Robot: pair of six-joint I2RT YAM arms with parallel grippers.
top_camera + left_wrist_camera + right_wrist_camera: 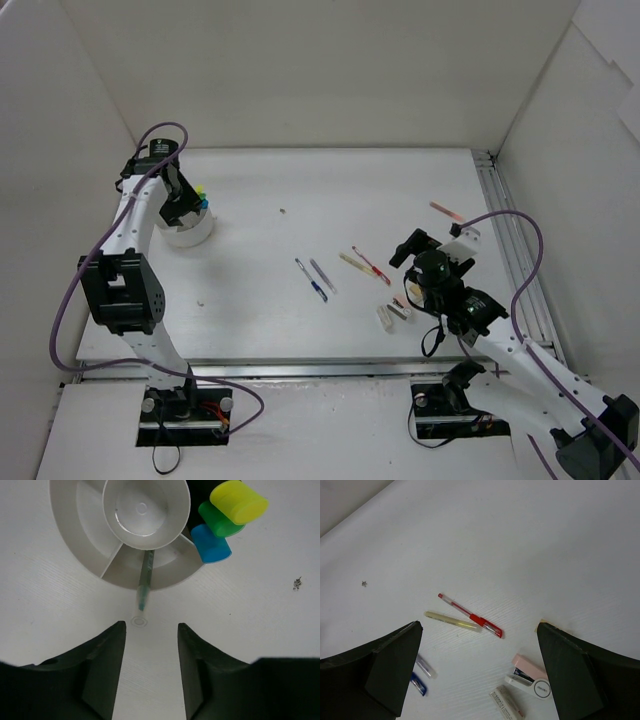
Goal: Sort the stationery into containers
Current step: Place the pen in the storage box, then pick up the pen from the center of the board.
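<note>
- The left arm (133, 215) goes up the left side of the top view. It bends at the elbow, and its end hangs over the round white tub (75, 515).
- The left gripper (150, 630) points down at a tilt toward the surface (400, 190), just below the tub in the left wrist view. Its jaws are apart, and only bare surface shows between them.
- The tub sits in the upper left of the top view. It has a small round cup in the middle, with walls that split up the ring around it.
- A thin greenish pen (146, 575) leans in the part of the tub nearest the jaws. Its tip pokes out past the rim.
- A yellow highlighter (239, 501), a green highlighter (217, 522) and a blue highlighter (210, 544) stick up side by side at the tub's right side.
- The right arm (520, 350) comes in from the lower right of the top view and leans toward the middle.
- The right gripper (477, 627) hangs tilted over the loose things. Its jaws are wide apart and hold nothing.
- Below them, a red pen (470, 616) and a pale yellow stick (452, 621) lie close together.
- A silver pen (424, 666) and a blue pen (418, 684) lie at the lower left of the right wrist view.
- A pink block (529, 665) and a white block (507, 705) lie at the lower right of that view.
</note>
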